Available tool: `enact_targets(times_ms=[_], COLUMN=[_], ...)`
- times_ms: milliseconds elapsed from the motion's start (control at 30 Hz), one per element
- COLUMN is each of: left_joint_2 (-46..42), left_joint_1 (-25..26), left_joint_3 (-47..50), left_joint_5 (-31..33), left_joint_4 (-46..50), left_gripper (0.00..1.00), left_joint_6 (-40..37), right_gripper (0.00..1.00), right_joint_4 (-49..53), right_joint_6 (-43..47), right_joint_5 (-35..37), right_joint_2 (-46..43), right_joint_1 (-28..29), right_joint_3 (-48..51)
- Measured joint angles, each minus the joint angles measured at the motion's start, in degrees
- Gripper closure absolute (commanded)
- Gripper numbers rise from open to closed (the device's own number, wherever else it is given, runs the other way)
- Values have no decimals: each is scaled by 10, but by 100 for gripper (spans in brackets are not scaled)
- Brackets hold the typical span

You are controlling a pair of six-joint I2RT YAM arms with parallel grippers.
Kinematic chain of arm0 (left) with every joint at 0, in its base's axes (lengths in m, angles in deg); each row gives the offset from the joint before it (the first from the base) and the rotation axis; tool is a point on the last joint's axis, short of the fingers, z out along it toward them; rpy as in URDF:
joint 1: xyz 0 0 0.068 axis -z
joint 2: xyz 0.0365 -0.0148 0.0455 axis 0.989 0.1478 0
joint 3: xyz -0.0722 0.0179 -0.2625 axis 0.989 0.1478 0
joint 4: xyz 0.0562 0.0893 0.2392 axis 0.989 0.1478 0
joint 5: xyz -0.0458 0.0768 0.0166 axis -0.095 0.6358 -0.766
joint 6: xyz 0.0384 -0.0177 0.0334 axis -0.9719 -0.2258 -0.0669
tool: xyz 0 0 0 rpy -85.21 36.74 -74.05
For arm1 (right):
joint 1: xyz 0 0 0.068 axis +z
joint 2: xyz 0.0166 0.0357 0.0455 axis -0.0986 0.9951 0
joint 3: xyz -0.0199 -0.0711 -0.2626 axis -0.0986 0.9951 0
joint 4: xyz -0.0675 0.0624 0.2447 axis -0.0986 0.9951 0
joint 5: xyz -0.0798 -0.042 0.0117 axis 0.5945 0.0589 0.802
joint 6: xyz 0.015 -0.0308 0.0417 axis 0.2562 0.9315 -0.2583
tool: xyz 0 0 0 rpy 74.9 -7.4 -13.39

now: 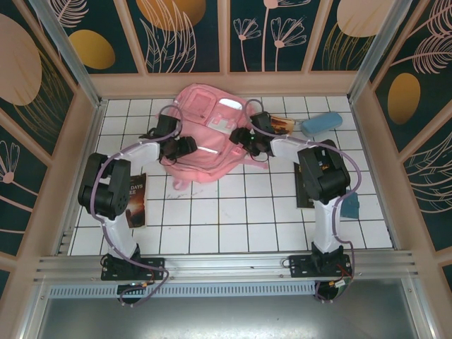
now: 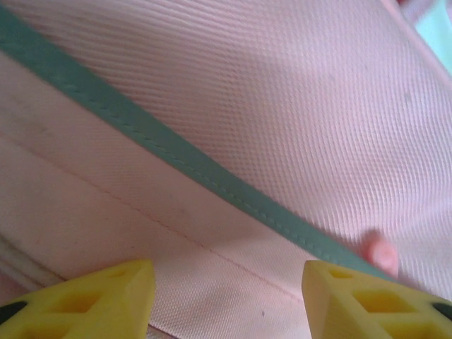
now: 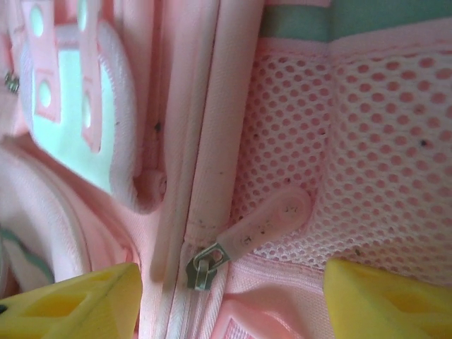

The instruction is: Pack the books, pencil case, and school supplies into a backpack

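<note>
The pink backpack (image 1: pixel 205 138) lies flat at the back middle of the tiled table. My left gripper (image 1: pixel 176 150) sits on its left side; the yellow fingers stand apart, open, over pink fabric (image 2: pixel 296 106) crossed by a teal strip (image 2: pixel 176 152). On the backpack's right side is my right gripper (image 1: pixel 244 138), open, with the metal zipper slider (image 3: pixel 203 265) and its pink pull tab (image 3: pixel 272 215) between the fingers, untouched. An orange-covered book (image 1: pixel 283 126) and the light blue pencil case (image 1: pixel 321 122) lie right of the backpack. A black booklet (image 1: pixel 304 189) lies under the right arm.
A dark-covered book (image 1: pixel 135 200) lies beside the left arm at the table's left. A small teal item (image 1: pixel 351 206) rests near the right wall. Wooden walls close in the table on three sides. Pink mesh (image 3: pixel 367 141) lines the backpack beside the zipper.
</note>
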Motion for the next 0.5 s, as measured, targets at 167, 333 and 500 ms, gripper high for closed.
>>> enact_targets(times_ms=[167, 333, 500], left_joint_2=[-20, -23, -19], left_joint_1=[36, 53, 115], left_joint_3=[-7, -76, -152], left_joint_5=[-12, 23, 85], left_joint_4=[47, 127, 191], left_gripper=[37, 35, 34], left_joint_6=[-6, -56, -103], right_gripper=[31, 27, 24], right_joint_4=[21, 42, 44], right_joint_6=[52, 103, 129], right_joint_5=[-4, -8, -4], right_joint_2=[-42, -131, -192], right_joint_1=[-30, -64, -103], right_joint_3=[28, 74, 128])
